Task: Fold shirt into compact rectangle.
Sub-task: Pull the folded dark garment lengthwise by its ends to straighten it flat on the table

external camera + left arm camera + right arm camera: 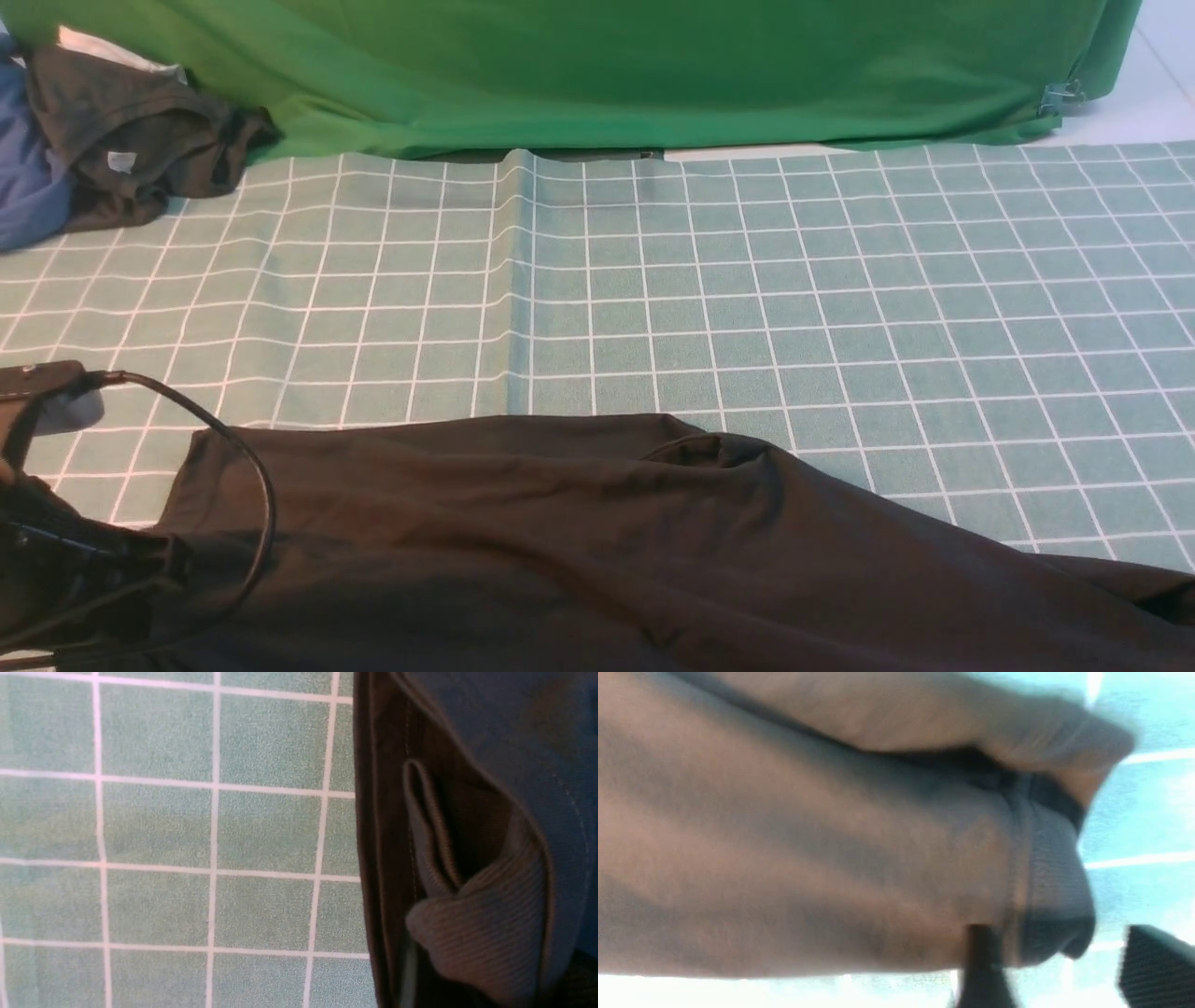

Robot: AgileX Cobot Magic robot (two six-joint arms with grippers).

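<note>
The black shirt [560, 560] lies spread along the near edge of the table, on the green checked tablecloth [840, 327]; it reaches from the left arm [47, 560] across to the right edge of the front view, rumpled, with a small raised fold [719, 453] near its far edge. In the left wrist view a stitched hem [373, 858] of the shirt runs straight beside bare tablecloth, and a ribbed grey piece of fabric [490, 933] is bunched up against it. None of the left gripper's fingers show plainly, so I cannot tell whether it is spread or pinching. The right wrist view is blurred; the right gripper [1057, 933] has its two dark fingers [1153, 966] set well apart, spread, with a hanging edge of the shirt in the gap between them; one finger touches or overlaps the fabric, the other stands clear of it.

A black cable [252, 467] loops from the left arm over the shirt's left end. At the far left corner of the table sits a pile: a dark brownish-grey garment [140, 140] with a pale square tag [121, 161], touching a blue garment [28, 187] beside it. A green backdrop cloth [653, 75] hangs across the far side, with a metal clip [1060, 96] on its right end.
</note>
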